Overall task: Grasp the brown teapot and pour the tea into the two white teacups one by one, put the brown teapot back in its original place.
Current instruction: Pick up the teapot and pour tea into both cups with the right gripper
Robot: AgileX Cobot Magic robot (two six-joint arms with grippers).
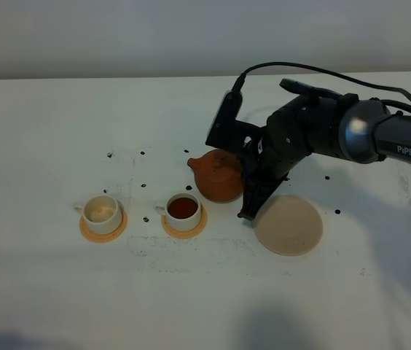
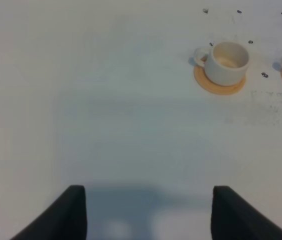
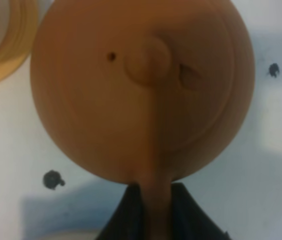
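The brown teapot [image 1: 216, 175] is behind and just right of the right-hand white teacup [image 1: 183, 208], which holds dark tea; its spout points left. My right gripper [image 1: 249, 191] is shut on the teapot's loop handle, and the right wrist view shows the lid and knob [image 3: 148, 62] from above with the dark fingers [image 3: 126, 215] pinching the handle. The left white teacup [image 1: 102, 211] [image 2: 226, 62] looks pale inside. The beige coaster [image 1: 288, 224] lies bare, right of the teapot. My left gripper [image 2: 148, 215] is open over bare table, away from the cups.
Each cup sits on an orange saucer [image 1: 103, 227] [image 1: 185, 227] [image 2: 218, 86] [image 3: 6, 50]. Small black specks [image 1: 144, 185] dot the white table around the cups. The right arm [image 1: 351, 131] reaches in from the right edge, its cable arching above.
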